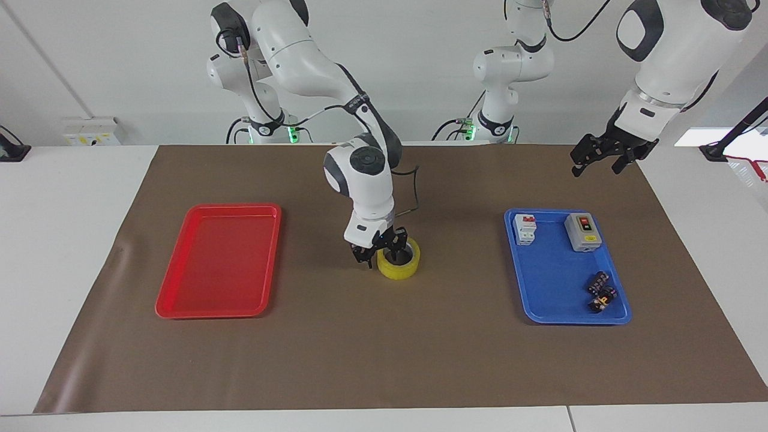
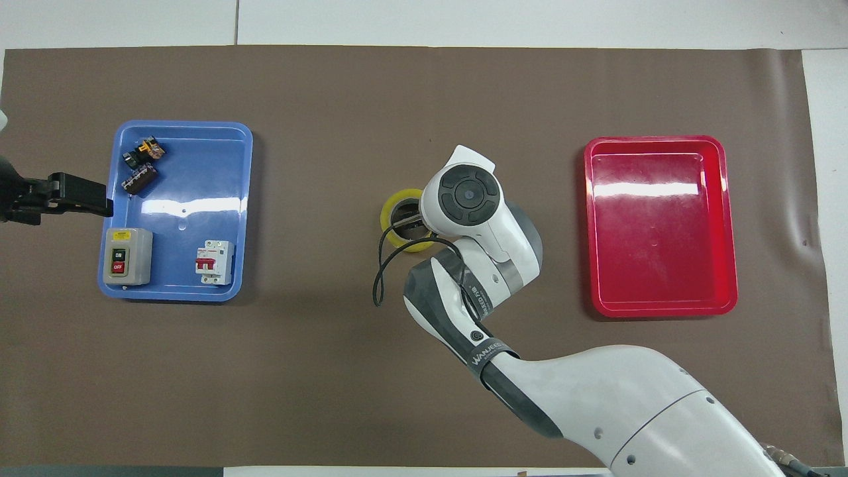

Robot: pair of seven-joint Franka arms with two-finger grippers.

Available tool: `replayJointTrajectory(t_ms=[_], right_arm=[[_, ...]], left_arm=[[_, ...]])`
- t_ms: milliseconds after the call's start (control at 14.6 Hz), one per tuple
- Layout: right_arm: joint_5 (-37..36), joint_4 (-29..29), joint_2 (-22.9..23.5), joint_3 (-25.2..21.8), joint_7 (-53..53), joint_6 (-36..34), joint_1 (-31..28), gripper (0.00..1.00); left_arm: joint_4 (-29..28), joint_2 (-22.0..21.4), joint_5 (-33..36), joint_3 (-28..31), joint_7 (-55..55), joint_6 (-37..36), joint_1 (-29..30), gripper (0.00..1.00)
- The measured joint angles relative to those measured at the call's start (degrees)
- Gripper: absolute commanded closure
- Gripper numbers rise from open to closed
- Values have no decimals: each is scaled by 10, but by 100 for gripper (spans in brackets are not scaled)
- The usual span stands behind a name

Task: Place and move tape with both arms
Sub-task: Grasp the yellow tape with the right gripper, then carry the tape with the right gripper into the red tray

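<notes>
Tape (image 1: 398, 260): overhead arm hides right gripper (image 1: 380, 251).

- Right arm bends steeply downward, its end effector (image 1: 380, 250) low, fingers partly apart.
- Left arm waits raised, its end effector (image 1: 594, 161) spread wide.

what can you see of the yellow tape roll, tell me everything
The tape is a wide ring of translucent yellow packing tape with a pale inner core, lying flat on the brown mat about midway between the red tray and the blue tray. The right gripper is down on its wall at the red tray's side, one finger in the hole and one outside, closing around it. The roll rests on the mat, not lifted. In the overhead view the arm's wrist covers part of it.
</notes>
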Motion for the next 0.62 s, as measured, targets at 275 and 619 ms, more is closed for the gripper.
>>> replayJointTrajectory(t_ms=[275, 619], right_arm=[[0, -4, 1, 0, 0, 5, 0, 100], [0, 41, -1, -2, 0, -65, -17, 100]], left_arm=[[4, 0, 0, 0, 6, 0, 0, 0], [21, 0, 0, 4, 18, -12, -2, 0]])
